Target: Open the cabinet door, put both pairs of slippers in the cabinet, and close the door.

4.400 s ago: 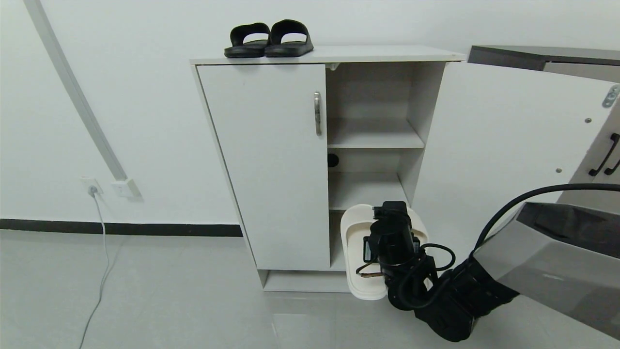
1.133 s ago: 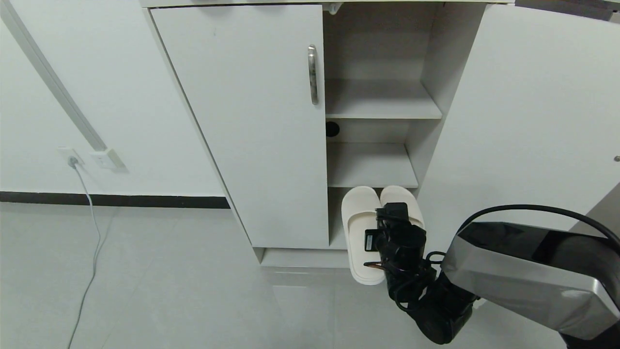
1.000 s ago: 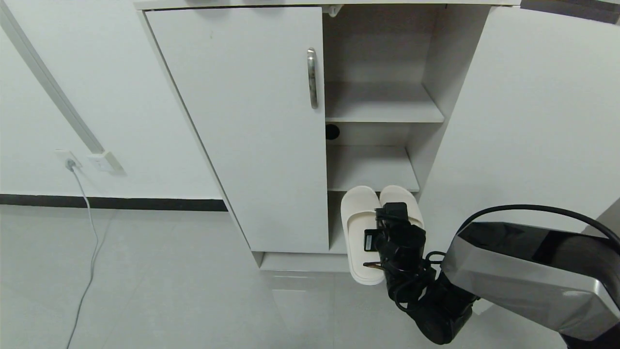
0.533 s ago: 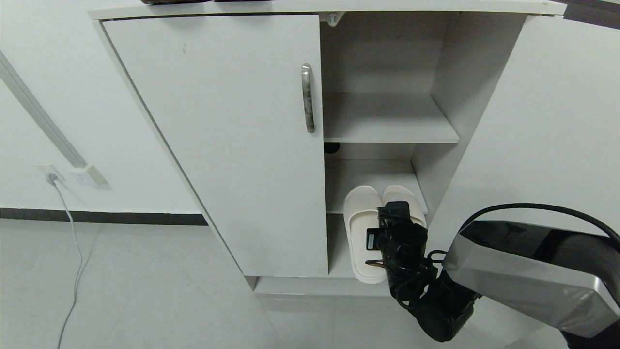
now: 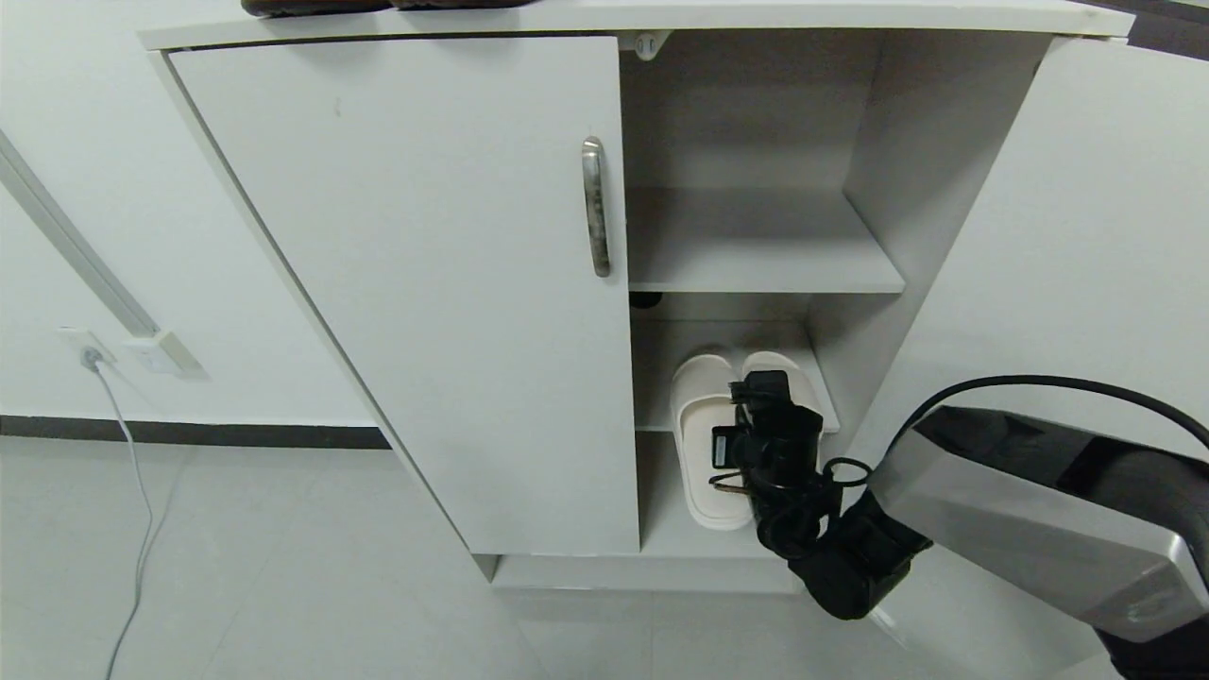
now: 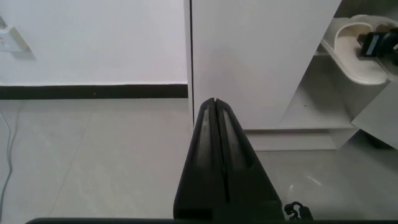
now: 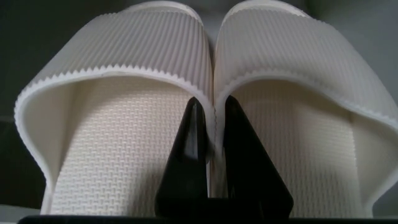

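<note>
A pair of white slippers (image 5: pixel 701 444) (image 7: pixel 124 93) is held side by side by my right gripper (image 5: pixel 756 397) (image 7: pixel 213 118), which is shut on their adjoining inner walls. The toes reach over the lower shelf (image 5: pixel 661 378) of the white cabinet (image 5: pixel 756 104), and the heels hang out in front of it. I cannot tell whether they touch the shelf. The right door (image 5: pixel 1086 236) stands open; the left door (image 5: pixel 425 283) is closed. Black slippers (image 5: pixel 312 6) lie on the cabinet top. My left gripper (image 6: pixel 214 109) is shut and empty, low over the floor before the closed door.
The upper shelf (image 5: pixel 756 246) and the bottom compartment (image 5: pixel 661 529) hold nothing. A metal handle (image 5: pixel 593 206) sits on the closed door. A wall socket with a cable (image 5: pixel 90 359) is at the left, above grey floor tiles (image 5: pixel 236 567).
The head camera has moved closer to the cabinet. My right gripper has carried the white slippers forward, from in front of the bottom compartment to over the lower shelf.
</note>
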Tool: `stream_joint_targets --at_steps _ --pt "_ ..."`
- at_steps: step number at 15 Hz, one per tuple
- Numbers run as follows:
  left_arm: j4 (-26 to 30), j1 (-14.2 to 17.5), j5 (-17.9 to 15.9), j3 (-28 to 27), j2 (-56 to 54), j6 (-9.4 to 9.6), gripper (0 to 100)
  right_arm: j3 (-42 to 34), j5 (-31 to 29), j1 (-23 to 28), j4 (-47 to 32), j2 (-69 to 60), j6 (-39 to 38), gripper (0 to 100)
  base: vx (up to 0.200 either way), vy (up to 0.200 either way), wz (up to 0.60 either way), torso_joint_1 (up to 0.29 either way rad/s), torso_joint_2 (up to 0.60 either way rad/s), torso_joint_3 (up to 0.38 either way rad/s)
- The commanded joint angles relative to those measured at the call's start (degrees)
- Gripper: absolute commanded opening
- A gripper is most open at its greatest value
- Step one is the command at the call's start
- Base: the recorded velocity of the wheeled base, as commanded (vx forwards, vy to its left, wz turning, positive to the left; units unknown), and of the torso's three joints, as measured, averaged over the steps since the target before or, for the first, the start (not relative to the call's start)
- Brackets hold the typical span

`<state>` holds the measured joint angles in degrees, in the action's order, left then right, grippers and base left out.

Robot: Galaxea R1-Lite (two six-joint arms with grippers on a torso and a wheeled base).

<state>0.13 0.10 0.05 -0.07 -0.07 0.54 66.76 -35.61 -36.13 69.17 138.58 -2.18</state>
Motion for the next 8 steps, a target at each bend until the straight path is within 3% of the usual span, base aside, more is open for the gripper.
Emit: stream_joint_targets --at_steps 1,3,8 --pt "0.0 0.0 0.0 0.0 0.1 -0.01 0 6.5 0.8 1.0 -5.7 0.1 -1.0 0 0.000 0.000 0.00 0.000 0.00 0.000" --pt "0.0 -0.1 0.0 0.1 0.1 -0.01 0 11.1 3.2 1.6 -13.4 0.2 -3.4 0 0.000 0.000 0.00 0.000 0.00 0.000" --pt "0.0 0.0 0.0 0.1 0.1 -0.01 0 21.7 4.7 4.4 -21.4 3.1 -3.7 0 0.000 0.000 0.00 0.000 0.00 0.000"
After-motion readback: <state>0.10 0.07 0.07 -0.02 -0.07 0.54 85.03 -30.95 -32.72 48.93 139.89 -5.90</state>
